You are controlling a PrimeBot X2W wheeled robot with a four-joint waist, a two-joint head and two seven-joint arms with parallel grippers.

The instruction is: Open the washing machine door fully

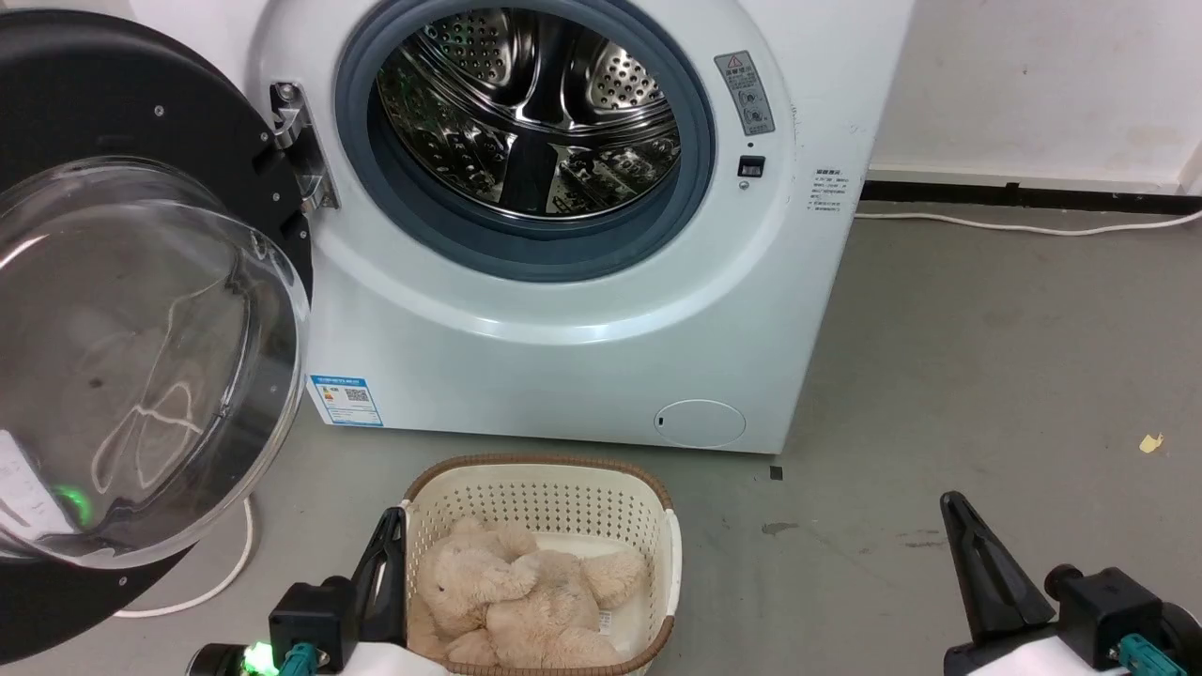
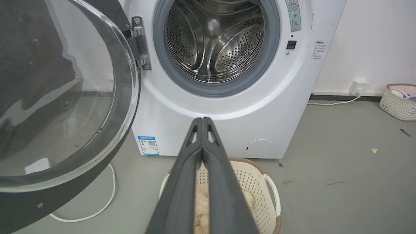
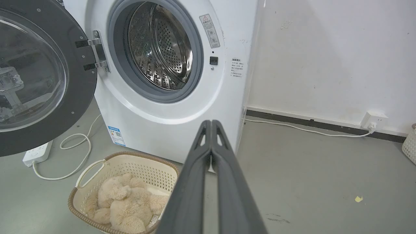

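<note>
Grey concrete floor [image 1: 986, 376], scuffed. Standing on it:
- white washing machine [image 1: 563, 357], against the wall
- cream perforated basket [image 1: 545, 465], brown rim, just before the machine
- looped white cable [image 1: 225, 582]
- white power strip [image 3: 37, 152]
- second pale basket [image 2: 398, 104], by the wall
- small yellow scrap [image 1: 1151, 442]

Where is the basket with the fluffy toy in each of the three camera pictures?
Head view: basket bottom centre, beside the left gripper.
Left wrist view: basket bottom centre, partly behind the shut left gripper.
Right wrist view: basket lower left.
Shared landmark: blue sticker low on the machine, above the basket.
</note>
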